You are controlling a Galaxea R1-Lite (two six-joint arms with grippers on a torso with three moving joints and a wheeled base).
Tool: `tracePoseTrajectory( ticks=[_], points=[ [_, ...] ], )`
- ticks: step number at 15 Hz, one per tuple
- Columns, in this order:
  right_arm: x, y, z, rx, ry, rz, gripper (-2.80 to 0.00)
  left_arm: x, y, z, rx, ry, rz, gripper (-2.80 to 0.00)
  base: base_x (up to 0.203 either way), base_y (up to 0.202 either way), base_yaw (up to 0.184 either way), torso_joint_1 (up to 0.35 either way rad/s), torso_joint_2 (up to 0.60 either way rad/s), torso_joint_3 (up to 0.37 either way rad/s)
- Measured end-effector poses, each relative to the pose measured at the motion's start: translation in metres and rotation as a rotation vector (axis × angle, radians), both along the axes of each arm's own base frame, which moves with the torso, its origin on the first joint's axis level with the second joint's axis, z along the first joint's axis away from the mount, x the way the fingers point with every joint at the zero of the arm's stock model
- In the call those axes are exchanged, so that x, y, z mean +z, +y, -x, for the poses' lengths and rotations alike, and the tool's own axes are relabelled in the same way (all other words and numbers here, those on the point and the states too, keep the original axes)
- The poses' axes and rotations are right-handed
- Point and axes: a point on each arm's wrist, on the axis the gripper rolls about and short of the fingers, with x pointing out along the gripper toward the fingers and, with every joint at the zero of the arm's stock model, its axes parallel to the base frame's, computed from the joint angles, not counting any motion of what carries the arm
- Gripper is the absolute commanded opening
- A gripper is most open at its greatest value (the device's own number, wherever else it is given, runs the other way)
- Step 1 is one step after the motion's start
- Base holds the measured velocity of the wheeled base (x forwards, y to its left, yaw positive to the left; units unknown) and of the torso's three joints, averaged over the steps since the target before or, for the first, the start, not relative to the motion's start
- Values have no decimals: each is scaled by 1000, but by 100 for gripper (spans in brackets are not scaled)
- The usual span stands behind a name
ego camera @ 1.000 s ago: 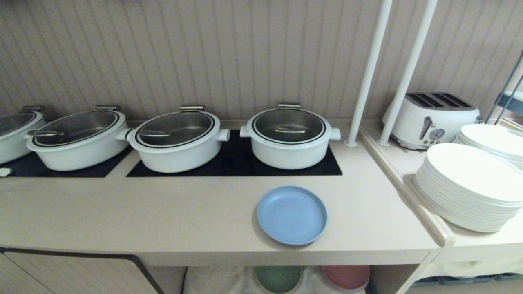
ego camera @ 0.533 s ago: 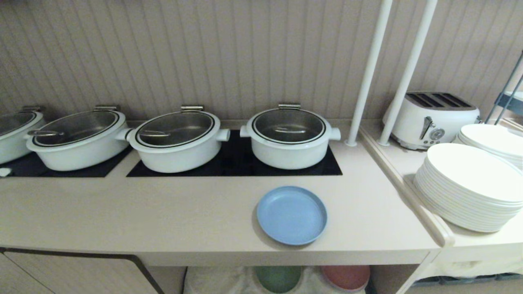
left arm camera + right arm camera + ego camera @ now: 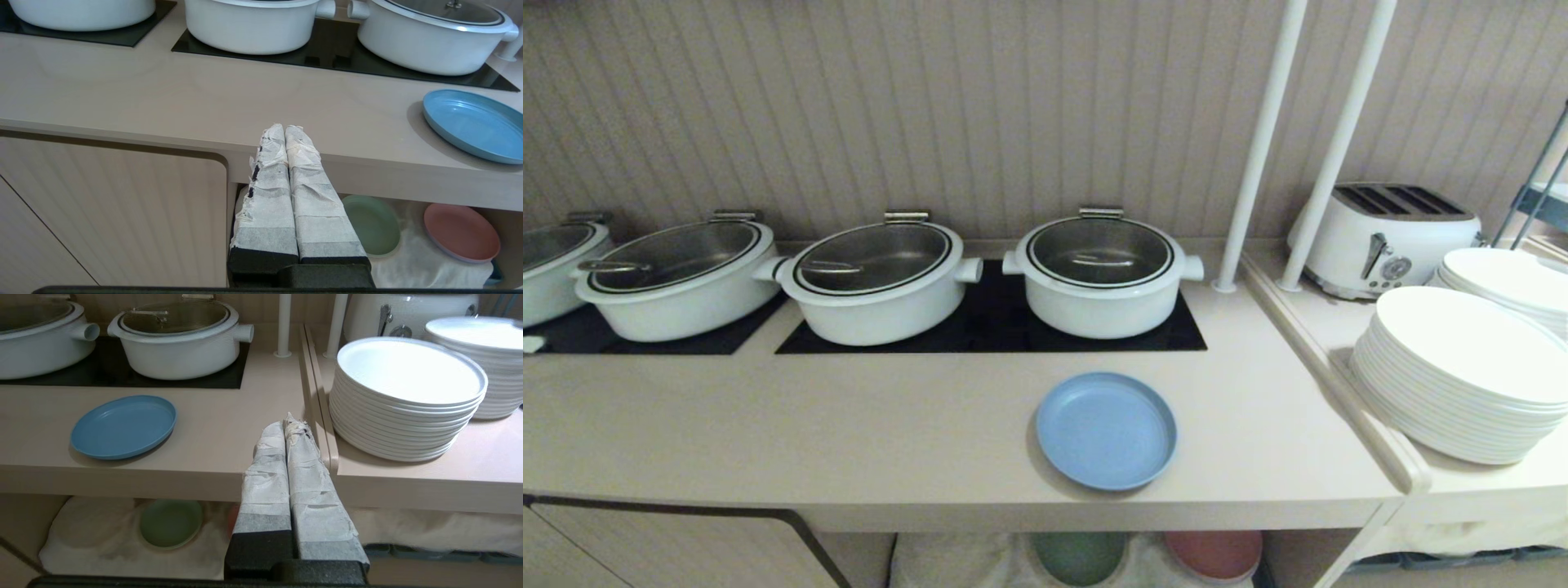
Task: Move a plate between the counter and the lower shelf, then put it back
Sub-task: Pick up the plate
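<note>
Just one blue plate [image 3: 1106,430] (counter [image 3: 849,425]), four pots [image 3: 1101,273].

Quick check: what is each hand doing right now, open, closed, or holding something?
Left hand: closed, holding nothing, in front of the counter edge.
Right hand: closed, holding nothing; the plate lies untouched on the counter.

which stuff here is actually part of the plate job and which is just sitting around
Part of the job:
- blue plate
- counter
- lower shelf
- right gripper, fingers shut
- left gripper, fingers shut

Just lying about:
- green plate
- pink plate
- white pots
- toaster
- white plate stacks
</note>
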Motion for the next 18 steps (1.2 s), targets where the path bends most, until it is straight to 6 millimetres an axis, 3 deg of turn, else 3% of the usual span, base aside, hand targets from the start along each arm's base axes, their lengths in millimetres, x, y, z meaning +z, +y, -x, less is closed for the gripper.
tracePoseTrajectory(
  ticks=[8, 15, 18],
  points=[
    [60, 0, -45, -6, 291, -76, -280, 0, 0, 0, 0, 0, 0, -280, 0, 0, 0, 0, 0, 0],
    [82, 0, -111, 6, 490, -35, -280, 0, 0, 0, 0, 0, 0, -280, 0, 0, 0, 0, 0, 0],
    [99, 3, -143, 135, 542, -65, -280, 0, 0, 0, 0, 0, 0, -280, 0, 0, 0, 0, 0, 0]
  ],
)
